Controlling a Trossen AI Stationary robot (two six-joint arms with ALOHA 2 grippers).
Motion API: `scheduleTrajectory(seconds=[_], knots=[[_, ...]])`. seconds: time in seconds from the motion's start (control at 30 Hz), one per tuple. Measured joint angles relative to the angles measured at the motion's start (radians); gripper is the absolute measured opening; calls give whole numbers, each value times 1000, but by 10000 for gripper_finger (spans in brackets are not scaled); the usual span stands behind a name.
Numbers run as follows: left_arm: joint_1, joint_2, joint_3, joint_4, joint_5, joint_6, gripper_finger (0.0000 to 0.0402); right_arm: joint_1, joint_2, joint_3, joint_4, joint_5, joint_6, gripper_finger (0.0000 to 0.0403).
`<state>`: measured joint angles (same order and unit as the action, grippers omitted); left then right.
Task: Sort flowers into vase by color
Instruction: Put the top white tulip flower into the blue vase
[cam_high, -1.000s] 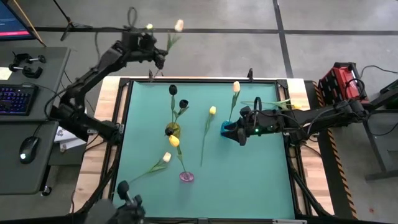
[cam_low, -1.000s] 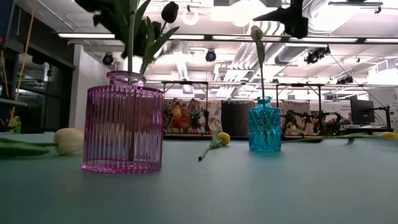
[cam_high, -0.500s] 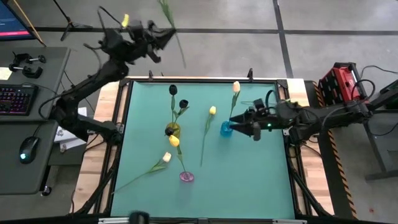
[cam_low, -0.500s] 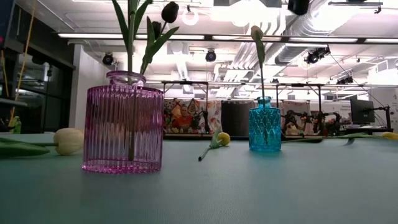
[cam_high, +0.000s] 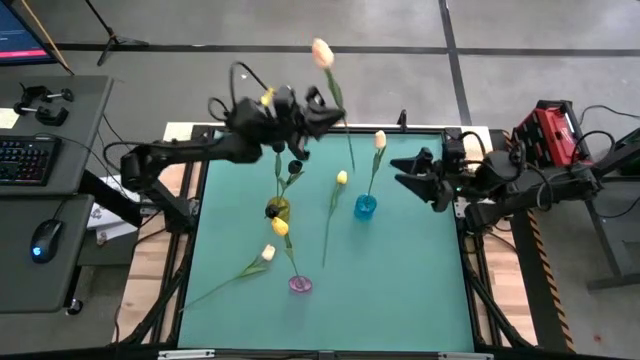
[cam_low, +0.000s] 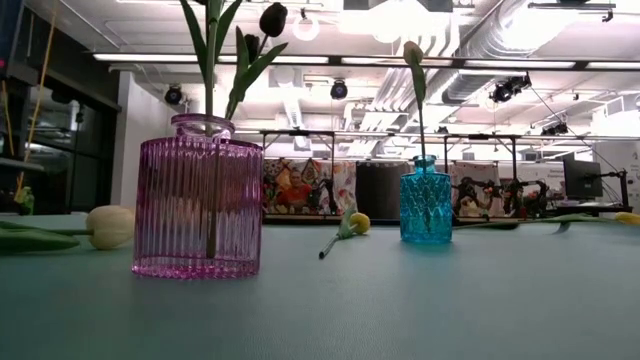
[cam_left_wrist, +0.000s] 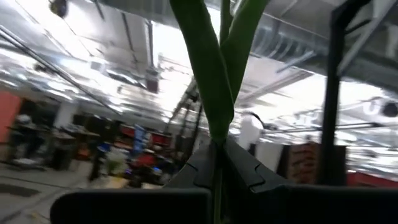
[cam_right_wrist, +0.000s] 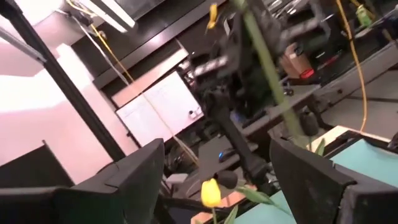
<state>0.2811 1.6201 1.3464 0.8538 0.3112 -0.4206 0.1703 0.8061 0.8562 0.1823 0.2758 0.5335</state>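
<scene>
My left gripper (cam_high: 328, 108) is above the table's far edge, shut on a tulip with a cream-peach head (cam_high: 322, 52). In its wrist view the tulip's green leaves (cam_left_wrist: 211, 74) rise from the shut fingers. My right gripper (cam_high: 412, 176) hangs open to the right of the blue vase (cam_high: 365, 207), which holds one cream-peach tulip (cam_high: 380, 139). An olive vase (cam_high: 277, 210) holds black tulips (cam_high: 278, 145). The pink vase (cam_high: 300, 284) holds a yellow one (cam_high: 280, 227). A yellow tulip (cam_high: 341, 178) and a cream one (cam_high: 267, 252) lie flat on the mat. My left gripper pinches the tulip's thin green stem (cam_left_wrist: 216, 163) between its two fingers, just below the leaves, with the fingers across the stem. The flower is lifted clear of the table. Its head points beyond the far edge and its free stem end (cam_high: 350, 160) reaches over the mat.
In the low view the pink vase (cam_low: 198, 205) stands nearest and the blue vase (cam_low: 425, 213) farther back. The lying cream head (cam_low: 110, 226) is beside the pink vase. A desk with keyboard (cam_high: 20, 160) is to the left, and red equipment (cam_high: 548, 130) to the right.
My left gripper has swung from beyond the table's far-left corner toward the right, coming over the far edge, and the held tulip has turned about with it. My right gripper has drawn back from the blue vase toward the table's right and far side.
</scene>
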Motion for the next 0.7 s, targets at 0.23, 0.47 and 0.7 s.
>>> scheduleTrajectory(seconds=[0.23, 0.47, 0.7], knots=[[-82, 44, -1, 21, 0, -20, 0, 0, -9, 0, -23, 13, -3, 279], [-160, 43, -1, -26, 103, -13, 0, 0, -9, 0, -69, 15, 7, 279], [-213, 90, -1, -115, -43, 144, 0, 0, -11, 0, -74, 67, -19, 279]])
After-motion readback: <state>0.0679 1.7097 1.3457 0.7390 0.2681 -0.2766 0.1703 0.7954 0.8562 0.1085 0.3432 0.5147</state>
